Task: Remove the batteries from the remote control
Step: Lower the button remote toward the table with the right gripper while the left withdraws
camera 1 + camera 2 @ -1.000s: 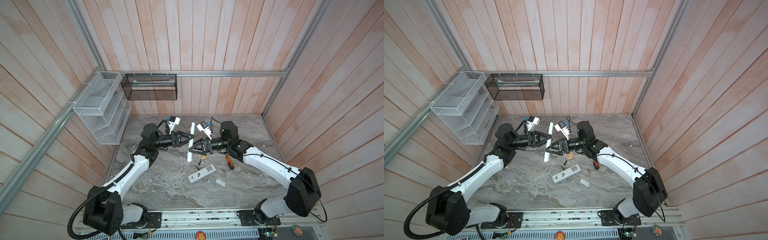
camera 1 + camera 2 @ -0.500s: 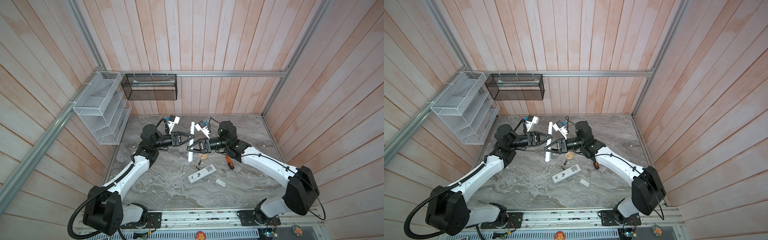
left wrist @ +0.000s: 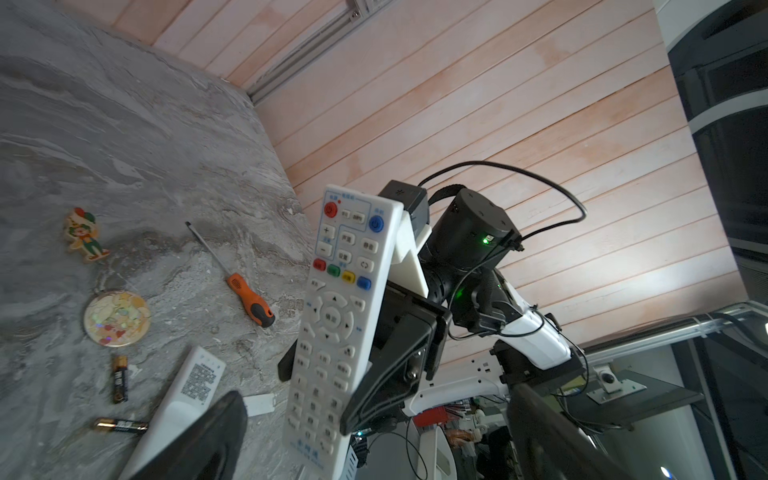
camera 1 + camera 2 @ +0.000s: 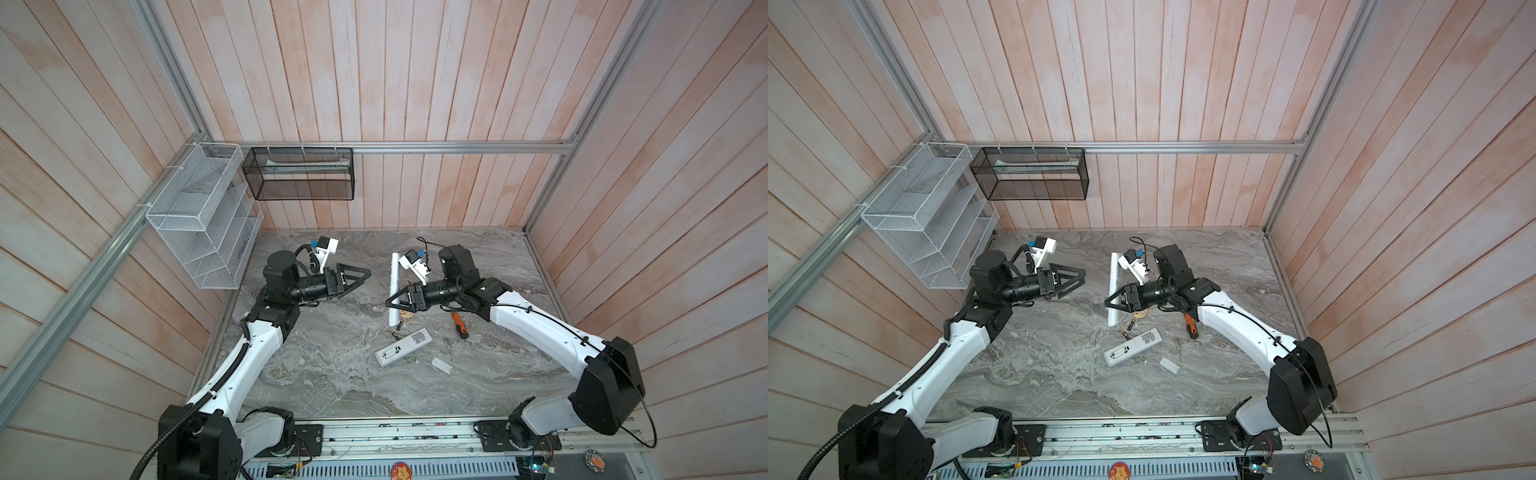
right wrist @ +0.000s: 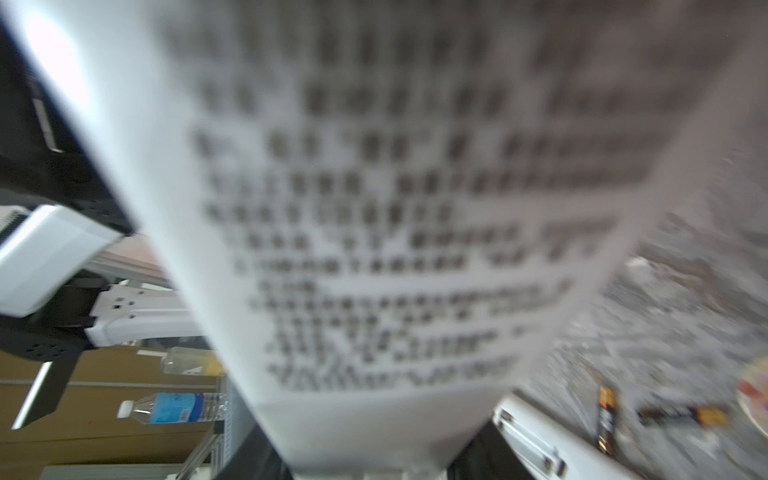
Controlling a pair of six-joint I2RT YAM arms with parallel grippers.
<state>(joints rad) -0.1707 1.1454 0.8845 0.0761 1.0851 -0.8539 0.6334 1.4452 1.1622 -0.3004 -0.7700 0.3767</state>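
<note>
White remotes, two: the held remote (image 4: 395, 270) stands near upright, clamped by the right gripper (image 4: 393, 301), and the second remote (image 4: 403, 347) lies back-up on the marble table (image 4: 324, 332) just beside two batteries (image 3: 120, 379) and near one screwdriver (image 4: 459, 325). The left gripper (image 4: 361, 281) reaches out level, jaws wide and empty — a second ago it gripped the held remote, and now it sits well apart from it.

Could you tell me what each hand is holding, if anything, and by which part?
The right hand grips the white remote across its lower, number-pad half; the left hand is open and empty.
</note>
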